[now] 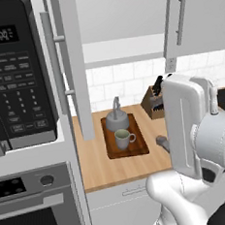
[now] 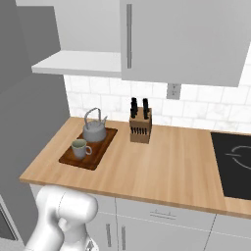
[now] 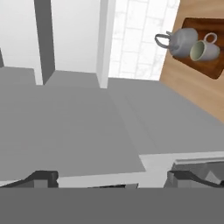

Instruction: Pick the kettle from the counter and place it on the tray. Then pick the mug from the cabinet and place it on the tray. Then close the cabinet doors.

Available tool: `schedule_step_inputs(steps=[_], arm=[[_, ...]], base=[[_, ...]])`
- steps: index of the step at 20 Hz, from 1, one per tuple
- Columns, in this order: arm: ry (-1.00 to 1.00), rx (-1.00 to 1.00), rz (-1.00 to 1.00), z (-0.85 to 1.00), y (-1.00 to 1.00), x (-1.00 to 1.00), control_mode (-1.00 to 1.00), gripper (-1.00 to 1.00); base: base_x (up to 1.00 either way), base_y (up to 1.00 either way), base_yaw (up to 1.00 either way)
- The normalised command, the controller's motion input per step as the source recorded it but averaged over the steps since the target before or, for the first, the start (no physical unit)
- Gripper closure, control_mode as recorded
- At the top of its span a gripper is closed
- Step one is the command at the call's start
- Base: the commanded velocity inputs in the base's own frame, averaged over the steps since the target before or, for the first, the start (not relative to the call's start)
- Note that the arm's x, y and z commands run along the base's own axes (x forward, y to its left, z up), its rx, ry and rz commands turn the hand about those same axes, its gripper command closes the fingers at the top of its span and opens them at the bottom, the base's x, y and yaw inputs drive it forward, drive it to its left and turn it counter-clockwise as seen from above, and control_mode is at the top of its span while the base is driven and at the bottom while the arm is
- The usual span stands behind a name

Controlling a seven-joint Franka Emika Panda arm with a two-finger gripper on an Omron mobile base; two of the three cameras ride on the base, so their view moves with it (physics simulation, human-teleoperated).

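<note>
The grey kettle (image 1: 116, 119) (image 2: 94, 130) stands on the back half of the dark brown tray (image 1: 137, 148) (image 2: 106, 139). The greyish-green mug (image 1: 123, 139) (image 2: 80, 148) stands upright just in front of it on the same tray. The tray lies on the tan counter (image 1: 98, 169) (image 2: 162, 157). Above, the cabinet (image 1: 123, 47) (image 2: 78, 63) shows its pale shelf. Its left door (image 1: 76, 69) swings out towards me; the right door (image 1: 197, 13) (image 2: 186, 39) faces front. My gripper (image 3: 111, 179) is open and holds nothing, well away from a flat grey panel. Kettle (image 3: 181, 41) and mug (image 3: 203, 50) sit far off at the hand view's upper right.
A knife block (image 1: 154, 101) (image 2: 140, 125) stands on the counter right of the tray. A black cooktop (image 2: 235, 162) lies at the far right. The microwave (image 1: 13, 75) and oven (image 1: 31, 210) column fills the left. My white arm (image 1: 189, 126) rises right of the tray.
</note>
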Motion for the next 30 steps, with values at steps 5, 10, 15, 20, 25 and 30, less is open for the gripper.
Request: schedule_step_inputs(steps=[5,10,15,20,25,30], arm=[[0.0,0.0,0.0,-0.04,0.39,-0.13,-1.0,-1.0],[0.0,0.0,0.01,0.0,0.35,-0.24,-1.0,-1.0],[0.0,0.0,0.0,0.0,0.36,-0.21,-1.0,-1.0],[0.0,0.0,0.01,0.03,0.48,-0.03,-1.0,-1.0],[0.0,0.0,0.01,0.08,0.52,0.0,-1.0,-1.0],[0.0,0.0,0.0,0.08,0.49,0.11,-1.0,-1.0]], base=[[0.0,0.0,0.0],[0.0,0.0,0.0],[0.0,0.0,0.0],[0.0,0.0,0.0],[0.0,0.0,0.0],[0.0,0.0,0.0]])
